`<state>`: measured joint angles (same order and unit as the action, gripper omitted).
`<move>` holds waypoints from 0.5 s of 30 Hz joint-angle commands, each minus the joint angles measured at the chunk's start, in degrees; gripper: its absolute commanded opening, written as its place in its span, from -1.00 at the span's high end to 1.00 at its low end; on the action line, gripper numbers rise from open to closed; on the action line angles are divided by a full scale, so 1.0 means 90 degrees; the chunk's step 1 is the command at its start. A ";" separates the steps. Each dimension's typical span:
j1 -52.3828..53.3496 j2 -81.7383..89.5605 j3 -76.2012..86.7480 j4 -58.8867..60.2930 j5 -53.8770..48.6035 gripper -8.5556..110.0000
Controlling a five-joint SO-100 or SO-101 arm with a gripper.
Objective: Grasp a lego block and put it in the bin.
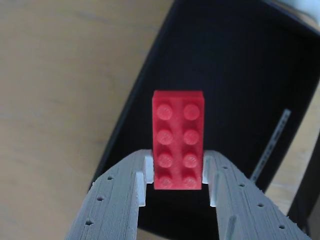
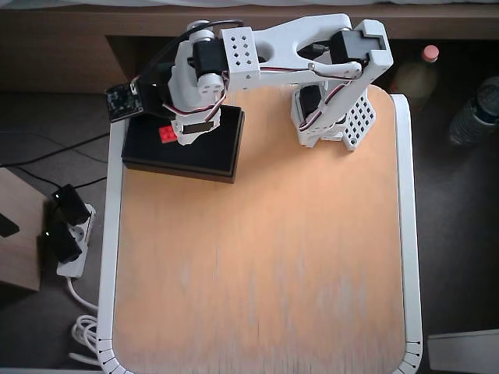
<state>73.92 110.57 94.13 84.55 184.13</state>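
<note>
Wrist view: jaws (image 1: 177, 172) closed on the near end of the red lego block (image 1: 178, 135), studs facing the camera, most of the brick sticking out past the fingertips, with the dark floor of the bin (image 1: 240, 85) behind it. Overhead view agrees: lego block (image 2: 167, 133) sits over the left part of the bin (image 2: 222, 160), arm reaching across from its base on the bench (image 2: 257, 257). Step in hand looks like the release. Do it well by keeping the brick inside the bin's walls, away from the bin's left rim, lowering a little if possible, then parting the jaws cleanly so it drops flat and doesn't bounce out.
</note>
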 commanded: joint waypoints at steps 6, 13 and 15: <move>0.0400 0.0693 0.1016 -0.1377 0.0137 0.85; 0.0684 0.0723 0.1631 -0.1670 0.0381 0.85; 0.0693 0.0723 0.1826 -0.1846 0.0371 0.85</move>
<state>78.75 112.50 110.30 71.19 187.12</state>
